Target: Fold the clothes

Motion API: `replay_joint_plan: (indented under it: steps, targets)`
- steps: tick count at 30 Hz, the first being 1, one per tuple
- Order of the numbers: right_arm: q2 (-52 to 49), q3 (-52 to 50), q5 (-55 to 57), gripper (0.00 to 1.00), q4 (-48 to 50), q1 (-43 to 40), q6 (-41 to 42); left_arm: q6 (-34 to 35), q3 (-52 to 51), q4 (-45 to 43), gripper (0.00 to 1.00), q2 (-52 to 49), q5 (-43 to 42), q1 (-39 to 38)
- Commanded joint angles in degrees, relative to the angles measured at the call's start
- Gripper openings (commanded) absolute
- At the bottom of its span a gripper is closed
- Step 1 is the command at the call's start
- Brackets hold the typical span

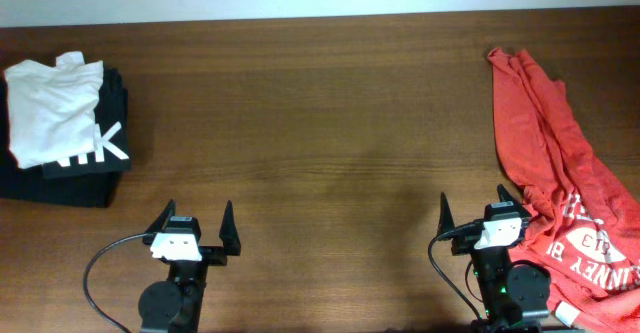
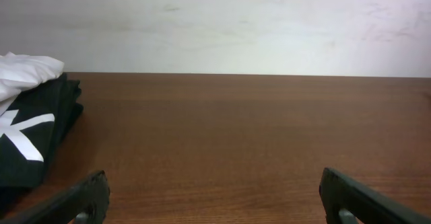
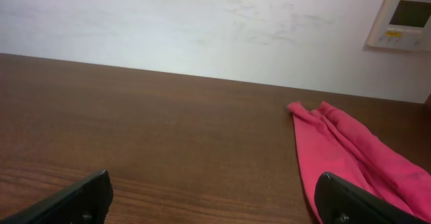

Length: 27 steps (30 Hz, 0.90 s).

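Note:
The orange-red T-shirt lies crumpled along the table's right side, white lettering showing at its near end. It also shows in the right wrist view as a long bunched strip. My right gripper is open and empty at the table's front, its right finger at the shirt's left edge. In its wrist view the gripper has bare table between the fingers. My left gripper is open and empty at the front left, far from the shirt; its wrist view shows only bare wood between the fingers.
A white folded garment lies on a black folded garment with white letters at the far left; both show in the left wrist view. A wall runs behind the table, with a thermostat panel.

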State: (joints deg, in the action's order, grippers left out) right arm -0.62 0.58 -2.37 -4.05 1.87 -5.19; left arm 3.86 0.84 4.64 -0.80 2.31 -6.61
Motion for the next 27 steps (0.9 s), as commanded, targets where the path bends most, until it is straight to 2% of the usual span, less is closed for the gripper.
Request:
replay_joint_plan:
  steps: [1,21,27]
  targets:
    - [0.4,-0.3,0.5,0.99,-0.3,0.3,-0.4,-1.1,-0.3,0.0,0.99,0.5,-0.7,0.3]
    - [0.4,-0.3,0.0,0.99,-0.3,0.3,-0.3,-1.1,-0.3,0.0,0.99,0.5,-0.7,0.3]
    - [0.3,0.3,-0.2,0.99,0.2,0.4,5.7,-0.7,0.9,0.6,0.99,0.2,-2.5,0.3]
